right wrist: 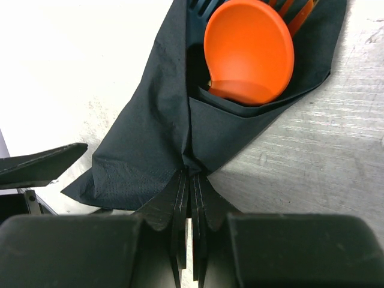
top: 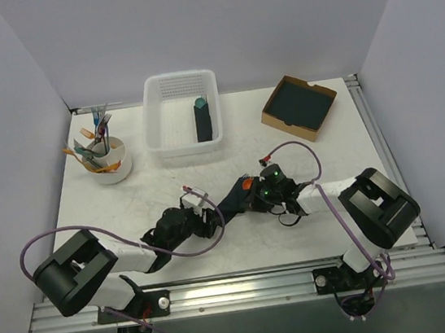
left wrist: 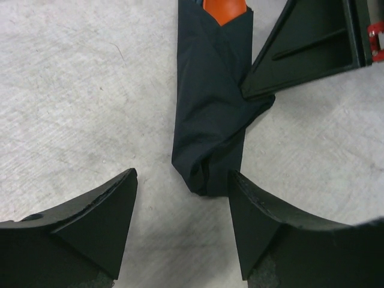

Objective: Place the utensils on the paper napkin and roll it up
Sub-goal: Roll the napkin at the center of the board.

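**Orange plastic utensils sit inside the thin near-black paper napkin; the roll looks unfinished**

Placing the cutlery appears to be done. A spoon bowl and fork tines poke out of one end of the napkin, and both sides of the sheet are folded over the handles, making a narrow dark bundle. The rolling is probably only partly done. In the right wrist view one flap spreads loose and flat to the side, and the lower end looks crumpled rather than tightly wound. My guess is that the loose flap needs tucking or winding in before the bundle will hold.

The bundle lies flat on the white table, with the white plastic basket well beyond its orange end.

The right gripper is at the bundle's side, near its middle. Its fingers are pressed fully together, and the napkin's creases converge at their tips, so it seems to be pinching a fold of paper.

The left gripper is at the bundle's plain end, opposite the orange tip. Its fingers are spread wide, one on either side of that end, and they hold nothing. Bare table shows between the left pad and the paper.
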